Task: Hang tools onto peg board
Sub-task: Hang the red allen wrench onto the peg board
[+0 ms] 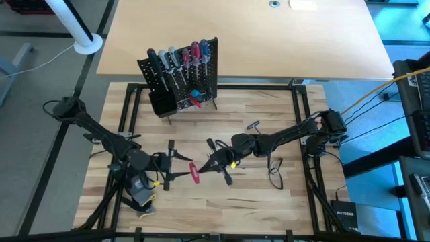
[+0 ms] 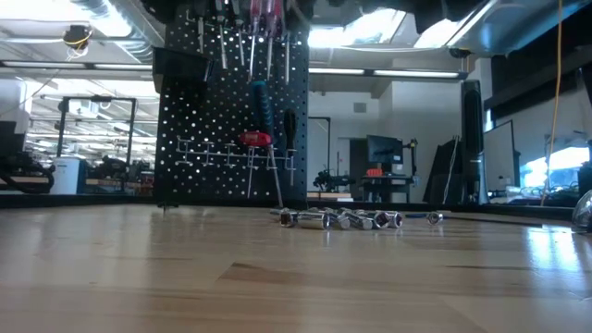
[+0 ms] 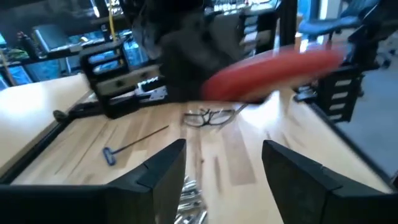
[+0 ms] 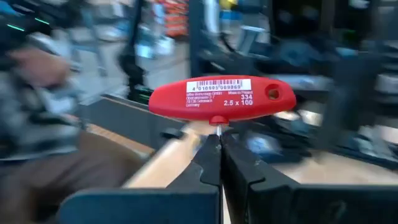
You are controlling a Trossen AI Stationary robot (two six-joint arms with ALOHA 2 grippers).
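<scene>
Near the middle of the wooden table (image 1: 255,202), the right gripper (image 1: 203,168) pinches the thin metal shaft of a red T-handle key (image 4: 221,99), its fingers pressed together just under the handle; the printed label on the handle reads clearly in the right wrist view, while the room behind it is a smear. Facing it from the other side, the left gripper (image 1: 176,165) stands with its fingers (image 3: 158,171) partly open and nothing between them; in the left wrist view the red handle passes as a blurred streak ahead of the open fingers, apart from them. Further back, the peg board (image 1: 181,77) stands upright near the table's far edge, a row of screwdrivers (image 1: 176,57) with black, grey, red and blue handles hanging along its top; a black bin (image 1: 160,104) sits at its lower corner, its contents out of sight. From table height the board's top is cut off, and a row of small silver bits (image 2: 338,219) lies on the wood just in front of it. A blue-handled key (image 3: 134,145) and a pair of glasses (image 3: 208,116) lie on the table beyond the left gripper; a glove (image 1: 141,196) lies partly hidden under the left arm.
</scene>
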